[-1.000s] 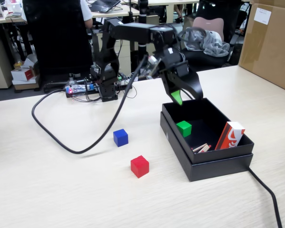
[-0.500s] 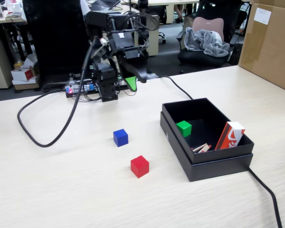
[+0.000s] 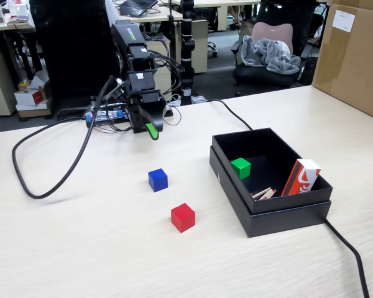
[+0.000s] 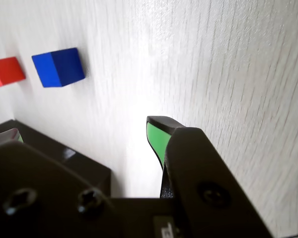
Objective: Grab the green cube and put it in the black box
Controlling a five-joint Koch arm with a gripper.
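My arm is folded back close over its base at the far side of the table (image 3: pixel 81 248), with the forearm pointing down and my gripper (image 3: pixel 151 131) hanging just above the wood, near the cables by the base. In the wrist view the gripper (image 4: pixel 156 136) shows only one tip, a green wedge in front of a black jaw; the second jaw I cannot find clearly, so I cannot tell how far my jaws are apart. Nothing is seen between them.

The green cube (image 3: pixel 240 167) lies inside the black box (image 3: pixel 280 217), on its floor close to the left wall as the fixed view shows it, well apart from me. In the same box a red and white carton (image 3: pixel 301 177) leans against the right wall; it has white marks on the red part, but I cannot read them. Some thin sticks (image 3: pixel 263 194) lie beside it.

The blue cube (image 3: pixel 158 179) and the red cube (image 3: pixel 183 217) sit on the table to the left of the box in the fixed view. The wrist view shows the blue cube (image 4: pixel 58 67) and the red cube (image 4: pixel 6 71) near each other at the upper left.

The brown cardboard box (image 3: pixel 351 56) at the right edge carries a white label (image 3: pixel 343 20), too small to read.
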